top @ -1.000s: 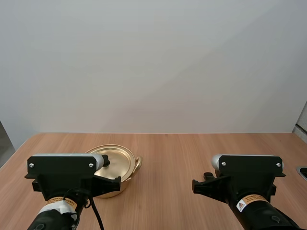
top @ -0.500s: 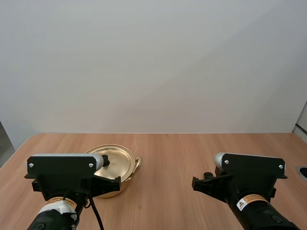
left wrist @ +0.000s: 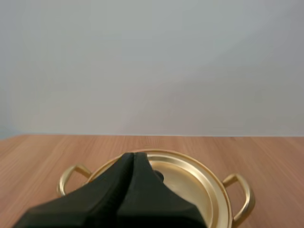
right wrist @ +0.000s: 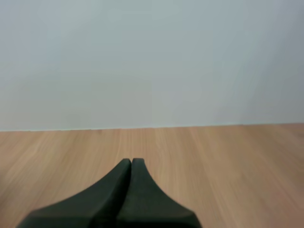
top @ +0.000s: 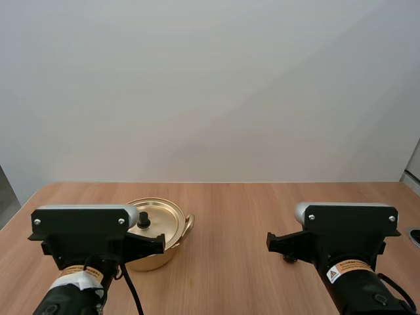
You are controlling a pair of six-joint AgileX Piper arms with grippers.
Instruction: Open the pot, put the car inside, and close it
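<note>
Plainly, the pot point(top: 164, 257) sat on the left side of the table point(top: 262, 223), just ahead of my left gripper point(left wrist: 133, 156), with its lid point(top: 165, 216) on and seated flat. Both grippers were clenched on nothing. The left fingers lay together as one dark wedge aimed at the lid, and the right gripper point(right wrist: 131, 161) made the same wedge over bare wood, well apart from the pot.

The pot looked like thin gold-coloured metal: light, stiff and slick on its polished faces, so I judged it could skate on the wood if nudged sideways. The small dark knob point(top: 143, 221) at the lid's centre was the sensible hold — a pinch from above, then a straight lift. The loop handles point(left wrist: 243, 195) offered a brace for the body.

The table was smooth light-brown wood and level; a plain pale wall point(top: 210, 98) stood behind its far edge.
</note>
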